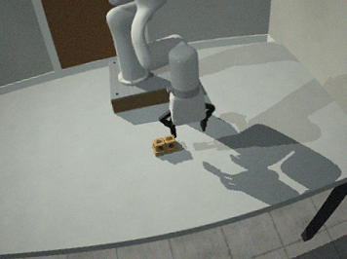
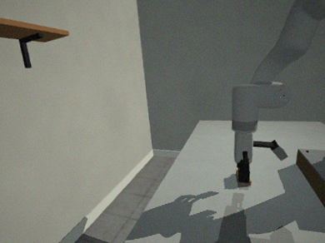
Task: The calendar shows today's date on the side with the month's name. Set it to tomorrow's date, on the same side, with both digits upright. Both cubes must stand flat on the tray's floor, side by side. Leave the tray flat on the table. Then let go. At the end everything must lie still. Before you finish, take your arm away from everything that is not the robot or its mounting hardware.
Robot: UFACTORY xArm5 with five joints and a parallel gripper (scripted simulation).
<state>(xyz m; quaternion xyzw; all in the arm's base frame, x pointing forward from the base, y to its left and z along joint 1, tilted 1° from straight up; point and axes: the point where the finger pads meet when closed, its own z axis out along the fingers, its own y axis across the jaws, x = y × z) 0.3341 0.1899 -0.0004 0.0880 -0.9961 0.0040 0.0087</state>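
Note:
The small wooden calendar stands on the table's middle, two orange-brown cubes side by side in a low tray, dark digits on their upper faces too small to read. In the exterior view the calendar shows end-on, partly hidden by a finger. My gripper is open and empty, pointing down just behind and to the right of the calendar; one finger hangs close above the right cube. In the exterior view the gripper appears edge-on right above the calendar.
The arm's brown base block stands behind the calendar. The table's front edge is well away. A wall shelf hangs high on the left in the exterior view.

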